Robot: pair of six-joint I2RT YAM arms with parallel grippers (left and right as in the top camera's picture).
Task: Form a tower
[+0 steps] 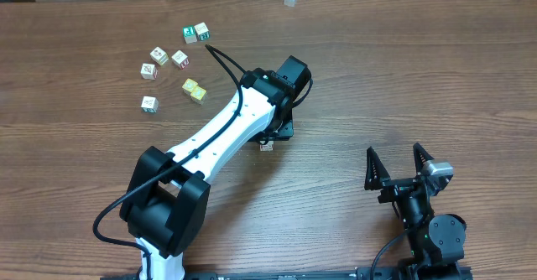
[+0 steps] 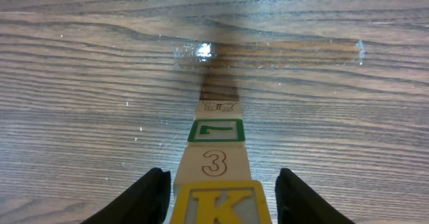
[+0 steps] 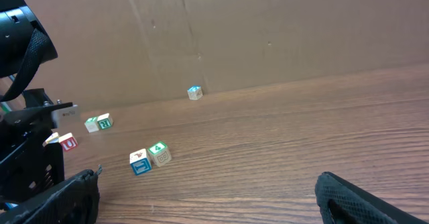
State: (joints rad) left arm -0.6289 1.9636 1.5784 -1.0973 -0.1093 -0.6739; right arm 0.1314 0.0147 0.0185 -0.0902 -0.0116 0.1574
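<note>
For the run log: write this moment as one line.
tower of cream wooden alphabet cubes: upright, yellow-framed K cube on top | left fingers: flanking K cube, contact unclear | right fingers: open, empty

The left arm [image 1: 222,133], white with black joints, reaches from the near edge of the table [image 1: 352,70] toward its middle, with the wrist bent downward. The left gripper [image 2: 222,177] points down at the table, its black fingers [image 2: 153,197] partly apart. The right arm [image 1: 432,230] sits folded by the near right corner, and the right gripper [image 1: 393,150] is spread wide.
</note>
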